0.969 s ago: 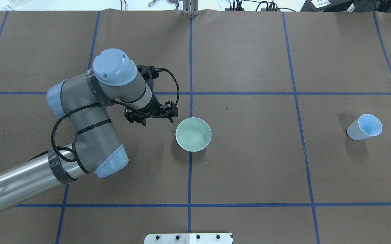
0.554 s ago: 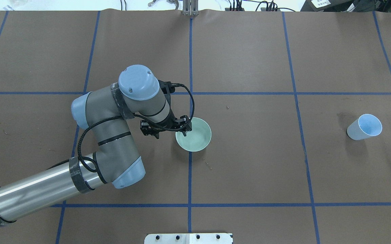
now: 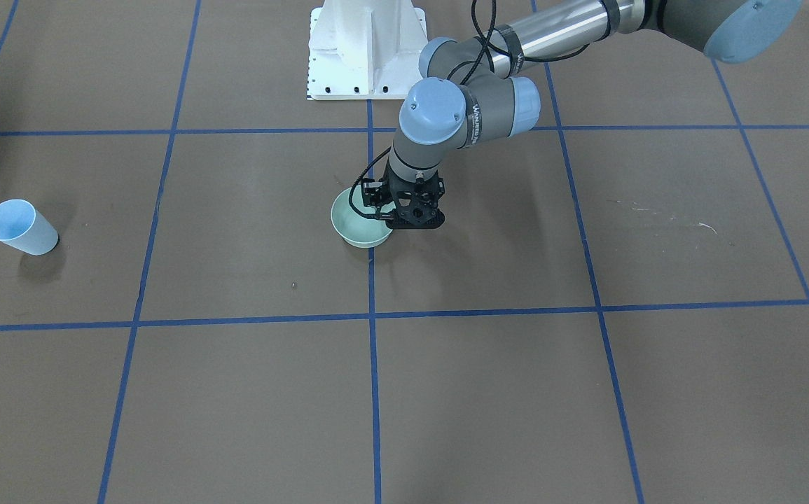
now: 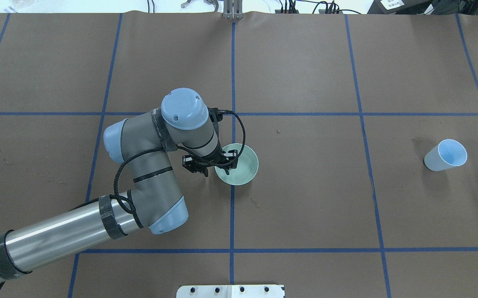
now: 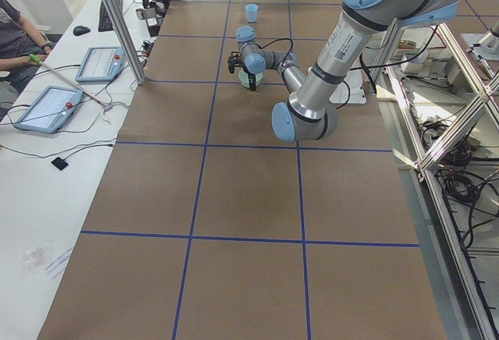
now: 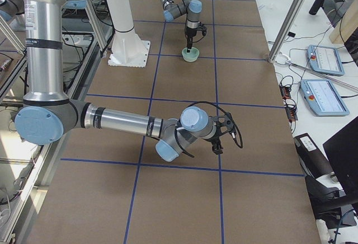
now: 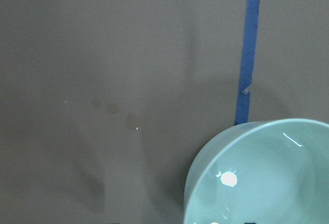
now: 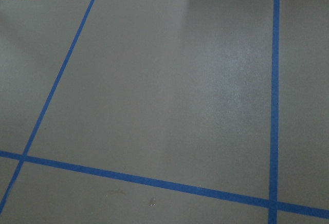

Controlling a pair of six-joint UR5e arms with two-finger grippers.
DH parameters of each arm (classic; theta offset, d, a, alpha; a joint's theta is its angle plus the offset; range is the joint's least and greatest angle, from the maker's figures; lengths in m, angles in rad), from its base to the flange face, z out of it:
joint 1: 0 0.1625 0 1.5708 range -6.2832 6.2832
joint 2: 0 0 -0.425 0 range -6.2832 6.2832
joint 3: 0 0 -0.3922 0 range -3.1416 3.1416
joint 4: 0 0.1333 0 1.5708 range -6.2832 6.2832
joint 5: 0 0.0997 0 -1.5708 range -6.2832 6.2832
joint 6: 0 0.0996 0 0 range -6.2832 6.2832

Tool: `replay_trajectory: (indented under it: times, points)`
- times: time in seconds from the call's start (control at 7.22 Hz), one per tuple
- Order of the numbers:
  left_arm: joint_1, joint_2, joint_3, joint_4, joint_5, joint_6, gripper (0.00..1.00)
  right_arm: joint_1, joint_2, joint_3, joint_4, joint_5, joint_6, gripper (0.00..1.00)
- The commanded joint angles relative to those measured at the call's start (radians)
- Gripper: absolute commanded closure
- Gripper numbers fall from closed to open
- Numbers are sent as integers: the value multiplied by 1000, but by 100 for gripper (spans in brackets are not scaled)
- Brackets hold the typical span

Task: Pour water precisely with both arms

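Bowl (image 4: 236, 164) at mid-table now has the left gripper (image 4: 215, 167) at its rim. A second ago the left arm (image 4: 147, 186) hung clear on the bowl's left; it has since swung in and dropped. The spread jaws now appear to straddle the bowl's left wall, one finger inside and one outside, gripping nothing yet. A grasp of the bowl looks close.

Water shows only as a white glint (image 7: 229, 179) inside the bowl in the left wrist view, and that could be glaze, so how much is there cannot be told. Cup (image 4: 445, 155) stands well apart to the bowl's right, unmoved.

Right gripper (image 6: 219, 137) shows only from the side, well apart from the bowl and outside the overhead view. It is open.

Brown paper (image 4: 305, 207) lies open all round the bowl. Every table (image 5: 47, 200) edge is far from the bowl, which should leave free room to lift and carry it.
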Motion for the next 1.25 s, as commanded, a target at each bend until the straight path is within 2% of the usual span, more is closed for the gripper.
replay_trajectory:
  times: [0.0,0.42,0.55,0.69,1.11]
  points:
    - [-2,-2,-4,2,-4,5,100,11,7,80,-153,-7,-81,1]
    - [-53,-2,-27,2,-17,8,100,14,6,86,-155,-7,-81,1]
    - [-106,11,-56,8,-74,11,100,10,13,88,-158,-7,-81,1]
    - [-166,58,-86,5,-149,25,100,1,44,100,-203,-7,-81,1]
    - [-298,332,-273,8,-217,274,100,-21,73,229,-401,-20,-97,1]
